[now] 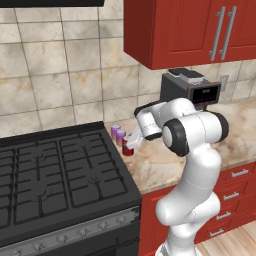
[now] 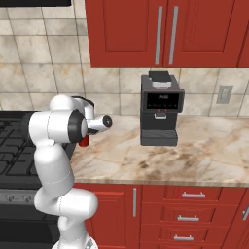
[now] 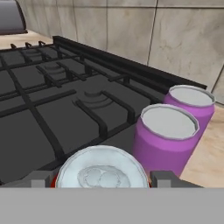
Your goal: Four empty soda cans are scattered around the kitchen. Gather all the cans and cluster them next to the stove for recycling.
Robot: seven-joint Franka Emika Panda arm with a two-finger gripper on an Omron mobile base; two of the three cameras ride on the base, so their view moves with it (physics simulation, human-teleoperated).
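- The gripper (image 1: pixel 131 141) sits low over the countertop (image 1: pixel 165 162) just beside the stove (image 1: pixel 55 175), at about 3 o'clock from the range's right edge in the left base view.
- Its two finger tips (image 3: pixel 168 179) stand on either side of the red soda can (image 3: pixel 101 173), whose silvery top lies between them at 6 o'clock in the hand view; the claw is closed on that can.
- In the left base view the red soda can (image 1: pixel 128 149) stands upright on the counter, its bottom on or very near the surface; I cannot tell which.
- Two purple soda cans stand upright in a row behind it, toward the wall at 11 o'clock: the nearer purple can (image 3: pixel 166 138) is just beside the red one, and the farther purple can (image 3: pixel 191 104) is touching or nearly touching the nearer.
- All three cans line up along the stove's right side, close to its black grates (image 3: pixel 65 100).
- In the right base view the red can (image 2: pixel 84 141) peeks out at 5 o'clock of the arm's elbow.
- A dark coffee machine (image 2: pixel 160 109) stands on the counter well apart, at 3 o'clock from the cans, under the red cabinets (image 2: pixel 165 31).
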